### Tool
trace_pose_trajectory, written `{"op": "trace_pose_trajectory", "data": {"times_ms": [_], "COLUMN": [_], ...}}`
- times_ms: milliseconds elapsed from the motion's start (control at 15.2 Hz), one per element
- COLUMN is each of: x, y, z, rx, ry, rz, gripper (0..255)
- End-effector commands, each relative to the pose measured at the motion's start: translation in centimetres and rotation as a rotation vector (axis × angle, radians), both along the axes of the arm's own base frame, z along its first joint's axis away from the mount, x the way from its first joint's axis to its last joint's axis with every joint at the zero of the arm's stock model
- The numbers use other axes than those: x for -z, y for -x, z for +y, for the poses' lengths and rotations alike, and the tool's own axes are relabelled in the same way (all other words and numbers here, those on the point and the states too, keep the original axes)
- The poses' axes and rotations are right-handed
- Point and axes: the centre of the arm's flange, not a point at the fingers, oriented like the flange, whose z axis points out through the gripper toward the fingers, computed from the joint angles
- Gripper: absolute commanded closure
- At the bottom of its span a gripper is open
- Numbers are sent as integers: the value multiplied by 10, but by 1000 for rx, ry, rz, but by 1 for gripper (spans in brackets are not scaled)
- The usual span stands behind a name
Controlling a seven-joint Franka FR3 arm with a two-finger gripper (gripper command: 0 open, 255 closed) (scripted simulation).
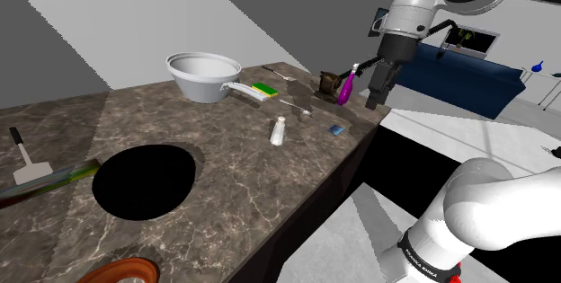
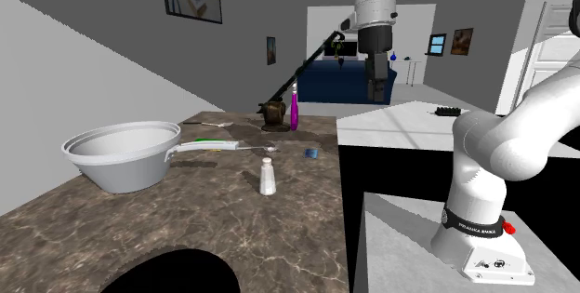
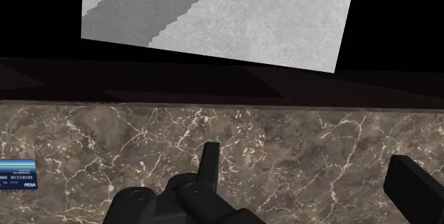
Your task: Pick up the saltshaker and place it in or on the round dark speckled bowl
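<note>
The saltshaker [image 1: 279,130] [image 2: 268,176] is a small white upright shaker standing near the middle of the brown marble counter [image 1: 225,191]. A small round dark brown bowl [image 1: 330,81] [image 2: 273,112] sits at the counter's far end beside a purple bottle [image 1: 345,88] [image 2: 294,110]. My black gripper [image 1: 381,91] [image 2: 379,86] hangs open in the air above the counter's edge, well above and beyond the shaker, with nothing between its fingers. In the wrist view the gripper [image 3: 309,176] looks down on bare marble and the counter's edge.
A large pale bowl-shaped pan [image 1: 205,76] [image 2: 121,154] with a handle stands at the back. A green-yellow sponge [image 1: 263,89], a blue card [image 1: 336,129] [image 3: 14,173], a spatula [image 1: 27,160] and an orange-rimmed dish [image 1: 117,270] lie around. A round black area [image 1: 144,181] gapes in the counter.
</note>
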Motion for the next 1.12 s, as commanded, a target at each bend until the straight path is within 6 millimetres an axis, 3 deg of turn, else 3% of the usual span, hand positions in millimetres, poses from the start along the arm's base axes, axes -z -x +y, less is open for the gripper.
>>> {"op": "trace_pose_trajectory", "data": {"times_ms": [0,1056], "x": [0,137], "y": [0,-128], "z": [0,-21], "rx": [0,-21], "ry": [0,-19], "rz": [0,-206], "gripper": [0,0]}}
